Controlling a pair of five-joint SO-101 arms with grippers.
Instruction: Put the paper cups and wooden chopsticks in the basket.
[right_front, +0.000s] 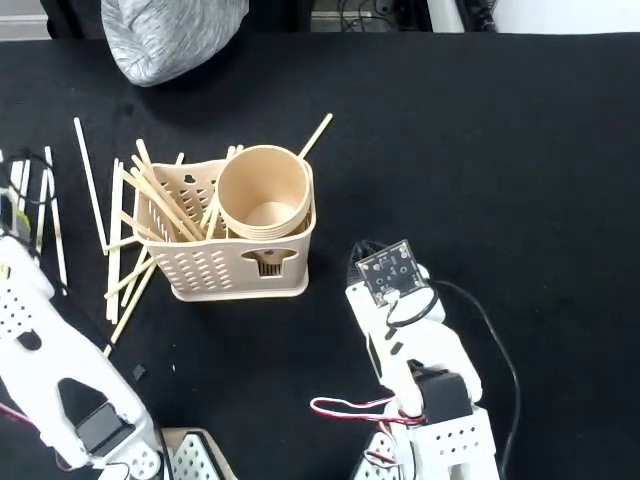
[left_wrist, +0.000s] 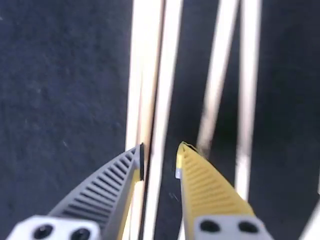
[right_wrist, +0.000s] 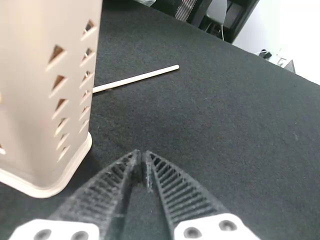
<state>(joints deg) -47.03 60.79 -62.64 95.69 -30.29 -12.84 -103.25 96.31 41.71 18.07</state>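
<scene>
Basket (right_front: 225, 262) sits left of centre in the high view. Paper cups (right_front: 264, 190) are stacked in its right half, and a bundle of wooden chopsticks (right_front: 165, 205) leans in its left half. More lie out on the table (right_front: 480, 150): a scatter (right_front: 115, 240) just left of the basket, loose sticks (right_front: 55, 215) at the far left edge of frame, and a single stick (right_front: 317, 134) poking past the basket's upper right corner.

Left gripper (left_wrist: 159, 149) is spread and low over the far-left sticks. A touching pair (left_wrist: 150, 75) runs between its fingers, long axis in line with the gripper's own reach, so the fingers would close across the pair's width. The grey finger (left_wrist: 122, 172) is at or on one side of the pair, and the yellow finger (left_wrist: 200, 175) is slightly apart on the other. Nothing is pinched yet. Neighbour sticks (left_wrist: 220, 70) lie parallel, just outside the yellow finger.

Right gripper (right_wrist: 141, 159) is pressed together and empty, held well above the table by the basket's lower right side.

Judgement: the left arm is clearly nearer these sticks, and closing on the pair is the likely next step. The basket lies to the right of it in the high view. One stick of the pair could slip out, or the yellow finger could nudge the neighbours.
</scene>
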